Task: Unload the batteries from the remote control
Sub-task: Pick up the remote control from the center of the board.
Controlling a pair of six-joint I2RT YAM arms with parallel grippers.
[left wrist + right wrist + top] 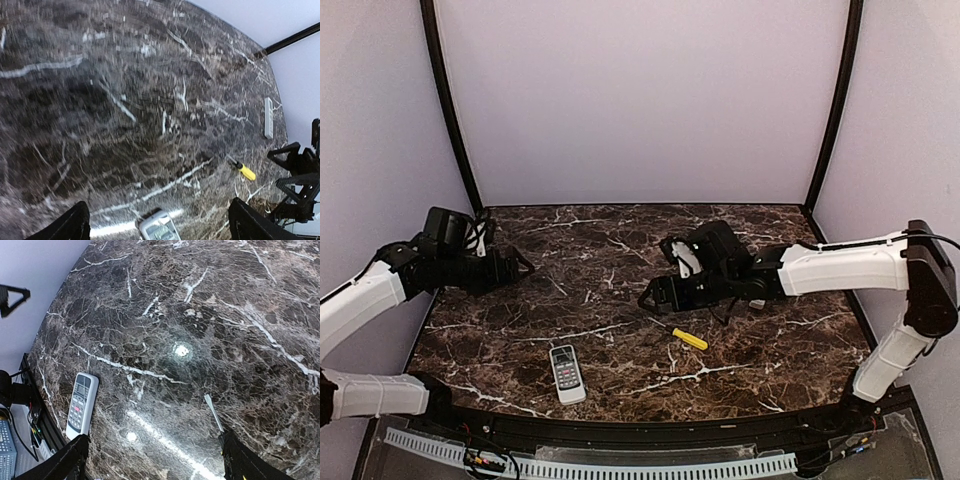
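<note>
The remote control (568,372) is a small grey-white handset lying button side up near the table's front edge. It also shows in the right wrist view (80,405) and at the bottom of the left wrist view (159,227). No red batteries are in view. My left gripper (517,268) is open and empty, in the air at the left, well behind the remote; its fingers (75,226) stand wide apart. My right gripper (655,295) is open and empty over the table's middle, right of and behind the remote; its fingers (245,462) are wide apart.
A yellow-handled screwdriver (689,339) lies just in front of the right gripper; its blade (213,412) shows by the right finger, and it shows in the left wrist view (245,171). A slim white flat piece (268,117) lies far right. The dark marble table (620,240) has walls behind.
</note>
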